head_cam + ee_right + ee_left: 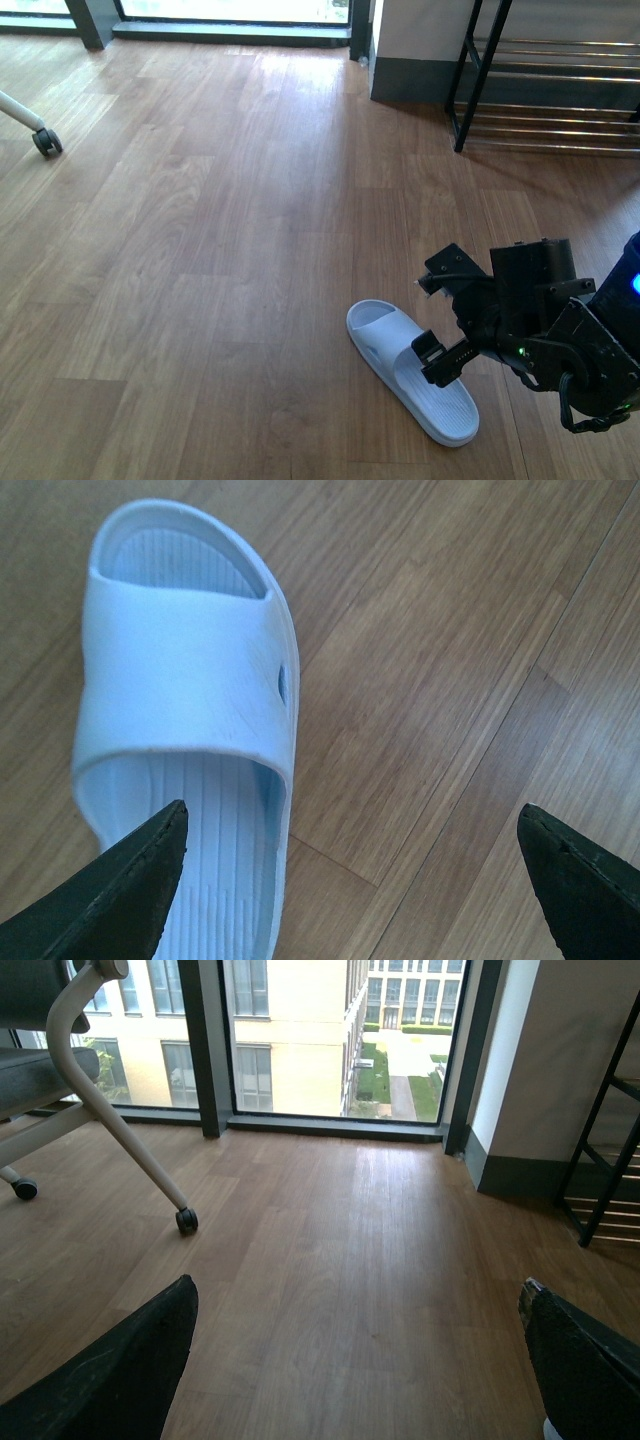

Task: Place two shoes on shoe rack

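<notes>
Right wrist view: right fingers (120, 890) spread wide, slide (215, 850) edge between them; probably light, pliable rubber, so pinch the strap (180, 670).

The right arm (570, 340) is matt black, built of boxy, angular housings, with a tiny green light (520, 352), a blue glow (634, 285) and a thin black cable (563, 398) looping beneath. The right hand (432, 318) and left hand (355, 1300) have black, wedge-shaped fingers (110, 895), faintly scuffed.
</notes>
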